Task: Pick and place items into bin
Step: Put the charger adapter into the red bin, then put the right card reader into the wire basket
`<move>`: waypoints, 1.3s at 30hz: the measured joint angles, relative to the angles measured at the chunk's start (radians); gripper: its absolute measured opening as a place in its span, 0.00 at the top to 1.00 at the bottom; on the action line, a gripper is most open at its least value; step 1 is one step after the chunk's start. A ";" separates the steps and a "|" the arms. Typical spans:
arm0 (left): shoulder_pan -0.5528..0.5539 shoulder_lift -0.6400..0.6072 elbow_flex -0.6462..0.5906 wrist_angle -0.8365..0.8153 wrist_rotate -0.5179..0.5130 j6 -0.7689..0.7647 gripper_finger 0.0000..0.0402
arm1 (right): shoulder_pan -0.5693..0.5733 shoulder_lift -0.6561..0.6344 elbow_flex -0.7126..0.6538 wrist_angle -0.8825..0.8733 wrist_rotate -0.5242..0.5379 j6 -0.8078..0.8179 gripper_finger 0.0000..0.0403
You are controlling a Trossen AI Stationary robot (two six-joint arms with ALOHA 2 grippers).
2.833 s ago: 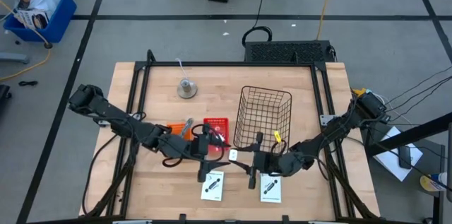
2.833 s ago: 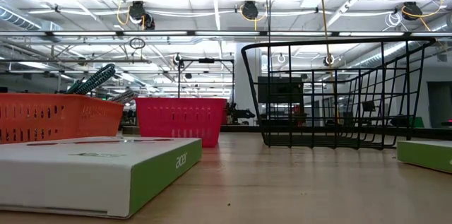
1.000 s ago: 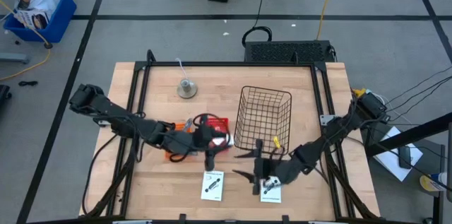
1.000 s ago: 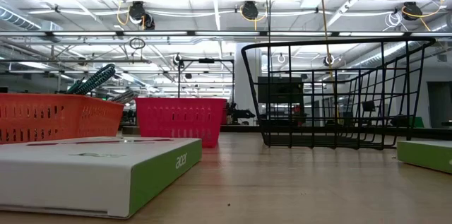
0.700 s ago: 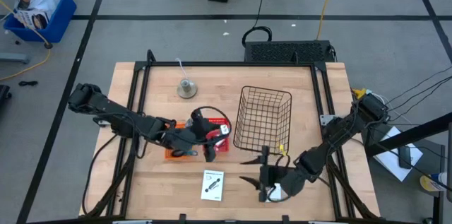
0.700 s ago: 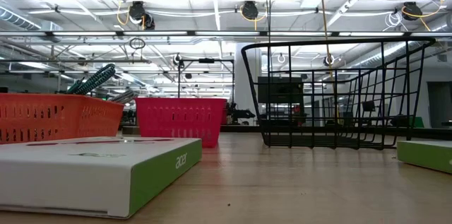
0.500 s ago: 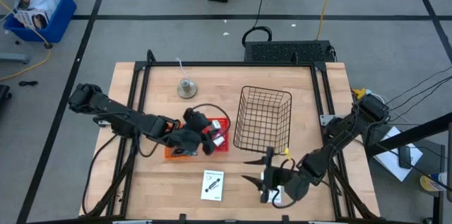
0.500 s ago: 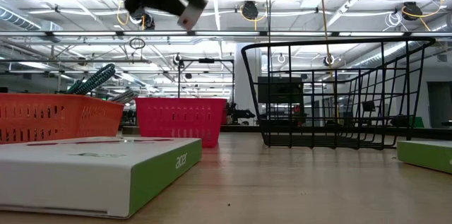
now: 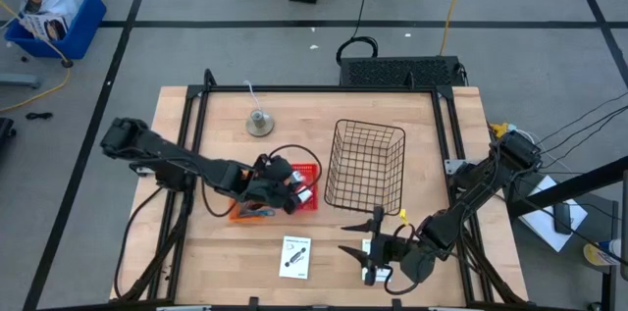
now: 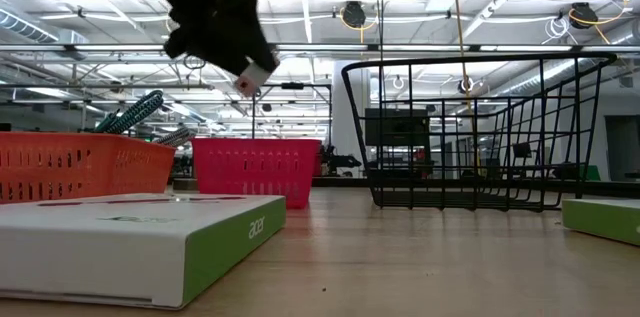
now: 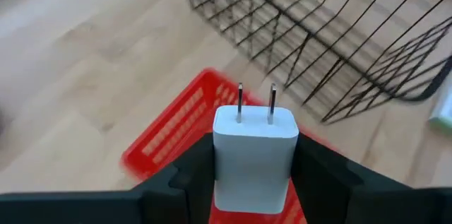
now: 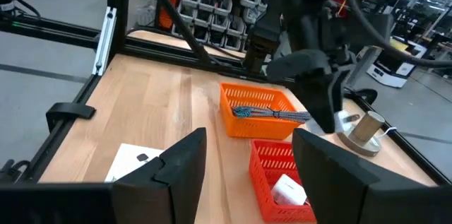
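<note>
My left gripper (image 9: 296, 189) hangs above the red bin (image 9: 306, 172), shut on a small white plug block (image 11: 254, 150) whose two metal prongs point away from the wrist. In the low view the block (image 10: 247, 80) hangs well above the red bin (image 10: 256, 168). Another white block (image 12: 288, 190) lies inside the red bin (image 12: 263, 159). One white card box (image 9: 295, 256) lies flat near the table's front edge. My right gripper (image 9: 347, 237) hovers open near the front edge, to the right of that box, holding nothing. My left gripper pinches the white block by its two opposite side faces (image 11: 220, 160), one finger (image 11: 187, 174) on each. The prong end sticks out past the fingertips. The fingers slant down from the table's left. The block is lifted clear above the red bin.
An orange bin (image 9: 245, 211) holding a braided cable (image 12: 272, 114) stands left of the red bin. A black wire basket (image 9: 366, 162) stands to the right. The grey bell (image 9: 259, 122) sits at the far left. A second white box (image 10: 602, 219) lies under my right gripper.
My left gripper has carried the white block from near the table's front toward the far edge, over the red bin. It has come down and tipped its fingers downward. My right gripper has swung a little toward the near edge, after opening to let go of the white block.
</note>
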State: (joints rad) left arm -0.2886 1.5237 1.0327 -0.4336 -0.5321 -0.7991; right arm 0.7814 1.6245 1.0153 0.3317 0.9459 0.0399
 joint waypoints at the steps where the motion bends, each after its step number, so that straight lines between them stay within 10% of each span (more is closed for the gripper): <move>1: 0.005 0.006 -0.003 0.013 0.009 -0.006 0.56 | 0.000 0.000 0.000 0.000 0.000 0.000 0.50; 39: -0.086 0.061 -0.014 0.348 0.064 0.203 0.51 | 0.105 0.000 0.000 -0.007 0.081 -0.051 0.50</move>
State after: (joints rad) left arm -0.3748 1.5845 1.0183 -0.0860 -0.4685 -0.5958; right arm 0.8867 1.6242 1.0153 0.3248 1.0268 -0.0114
